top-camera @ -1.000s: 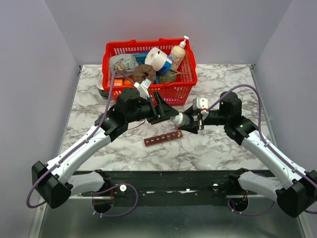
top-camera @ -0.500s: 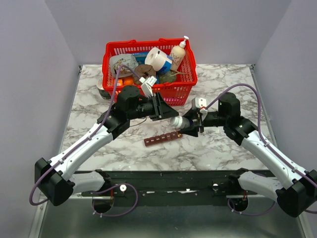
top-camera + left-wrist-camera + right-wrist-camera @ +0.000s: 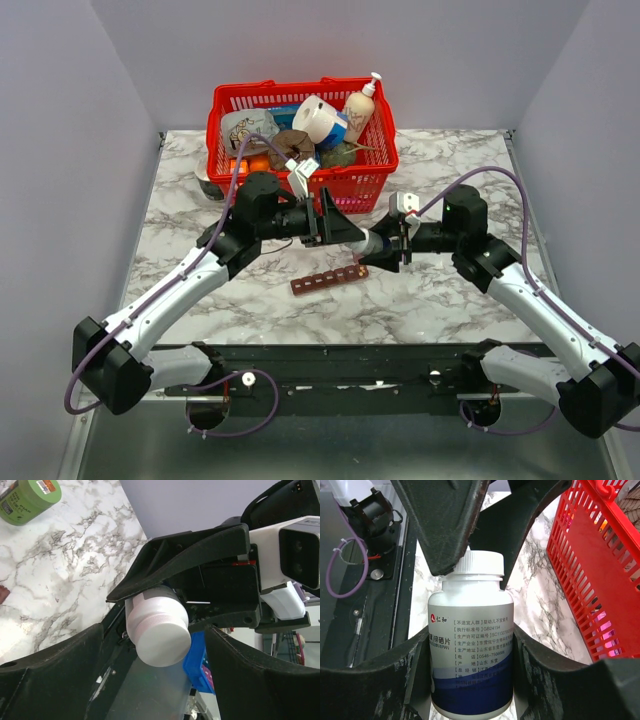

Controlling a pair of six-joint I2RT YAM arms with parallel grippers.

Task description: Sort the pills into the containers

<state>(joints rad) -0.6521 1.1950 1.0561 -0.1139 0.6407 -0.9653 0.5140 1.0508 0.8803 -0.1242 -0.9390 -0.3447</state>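
Note:
My right gripper (image 3: 393,246) is shut on a white pill bottle (image 3: 371,242) with a blue-banded label, held on its side above the table; in the right wrist view the bottle (image 3: 470,645) sits between my fingers (image 3: 380,680). My left gripper (image 3: 338,228) is open, its jaws straddling the bottle's white cap (image 3: 162,641) without closing on it. The cap also shows in the right wrist view (image 3: 480,562). The dark-red strip of small compartments (image 3: 328,279) lies on the marble table just below the two grippers.
A red mesh basket (image 3: 300,92) full of household items stands at the back middle of the table, close behind both grippers, and shows in the right wrist view (image 3: 590,580). A green tape roll (image 3: 29,500) lies left of the basket.
My left gripper has opened wider in about the same place, and its open jaws straddle the cap. The right gripper holds the bottle in about the same place.

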